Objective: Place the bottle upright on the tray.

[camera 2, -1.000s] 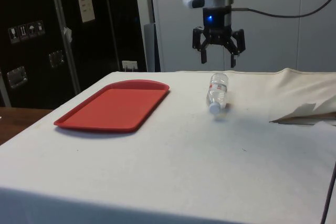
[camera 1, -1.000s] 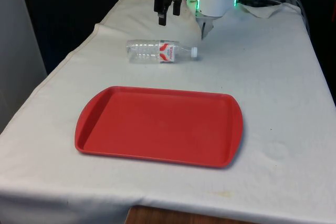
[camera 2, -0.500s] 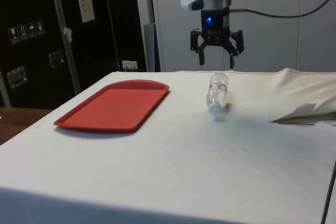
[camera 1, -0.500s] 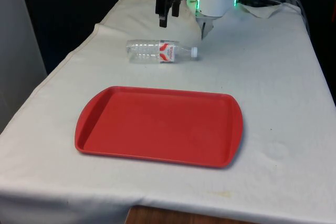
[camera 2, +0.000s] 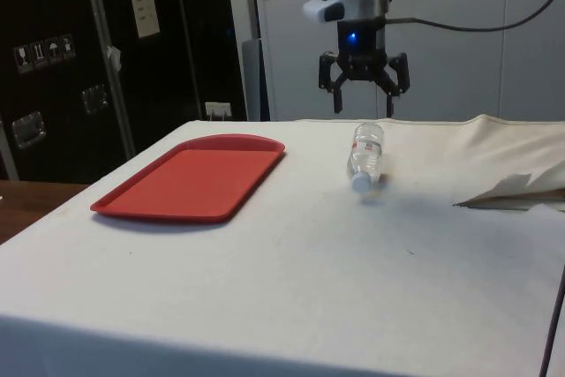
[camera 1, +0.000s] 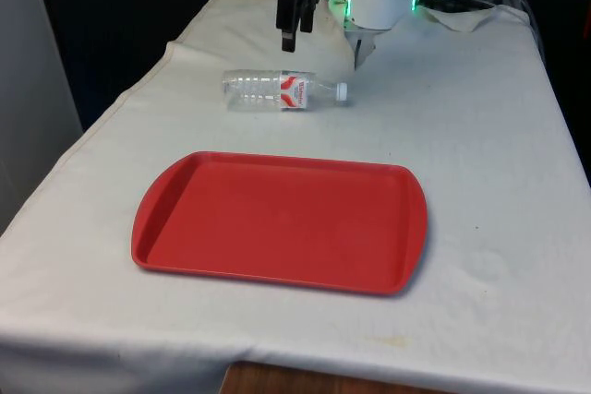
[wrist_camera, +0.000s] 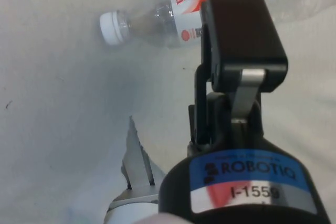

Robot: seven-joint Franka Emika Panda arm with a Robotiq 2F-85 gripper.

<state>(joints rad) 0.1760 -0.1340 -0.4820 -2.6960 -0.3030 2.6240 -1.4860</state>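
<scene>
From my remote station, I saw the black two-finger gripper (camera 2: pixel 363 101) hanging above the clear plastic water bottle with a red-and-white label (camera 1: pixel 282 89), fingers (camera 2: pixel 336 97) spread wide and holding nothing. The bottle lay on its side on the white-clothed desk (camera 1: pixel 480 154), beyond the flat red plastic tray (camera 1: pixel 277 220), well apart from it.

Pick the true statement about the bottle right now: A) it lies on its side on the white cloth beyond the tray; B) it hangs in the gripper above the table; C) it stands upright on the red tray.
A: the bottle lies on its side on the cloth, apart from the tray, with the open gripper above it.
</scene>
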